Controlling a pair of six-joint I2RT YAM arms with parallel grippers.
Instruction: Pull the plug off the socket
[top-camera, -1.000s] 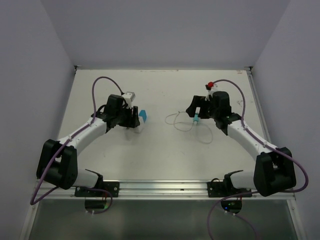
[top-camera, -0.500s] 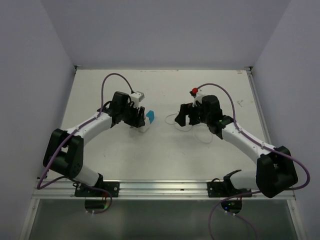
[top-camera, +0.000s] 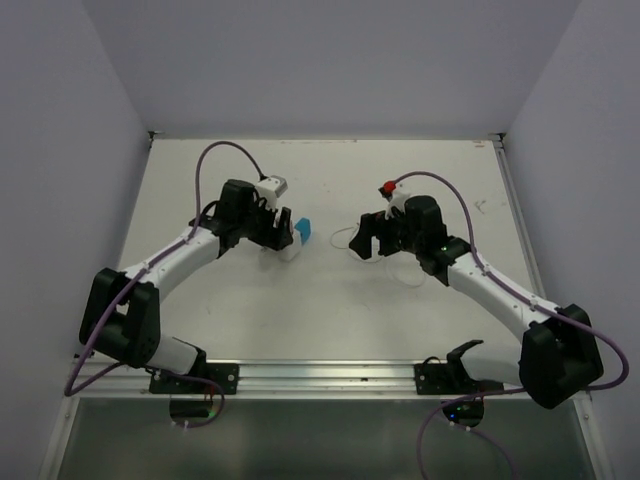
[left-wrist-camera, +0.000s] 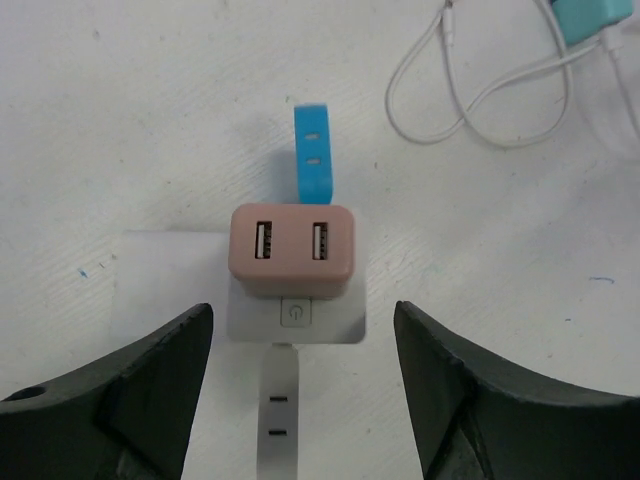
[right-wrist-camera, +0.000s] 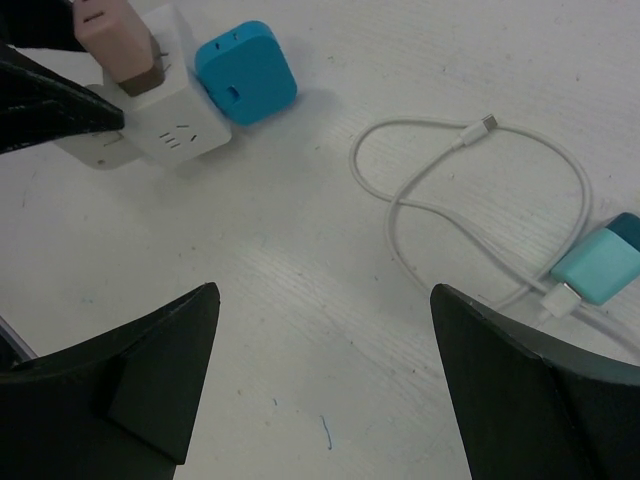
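The left claw (left-wrist-camera: 303, 307) is hanging open and empty astride the socket (left-wrist-camera: 295, 318), which is lying at 9 o'clock from the middle of the surface (top-camera: 330, 310), its pink plug (left-wrist-camera: 291, 252) not yet pulled, while the right claw (right-wrist-camera: 325, 290) is hovering wide open, holding nothing.

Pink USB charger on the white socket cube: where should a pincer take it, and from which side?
Take the pink USB charger by its two flat side walls, probably coming down from above. It stands up from the top of the socket, leaving those walls free; the blue plug and the white plug crowd the other two sides lower down.
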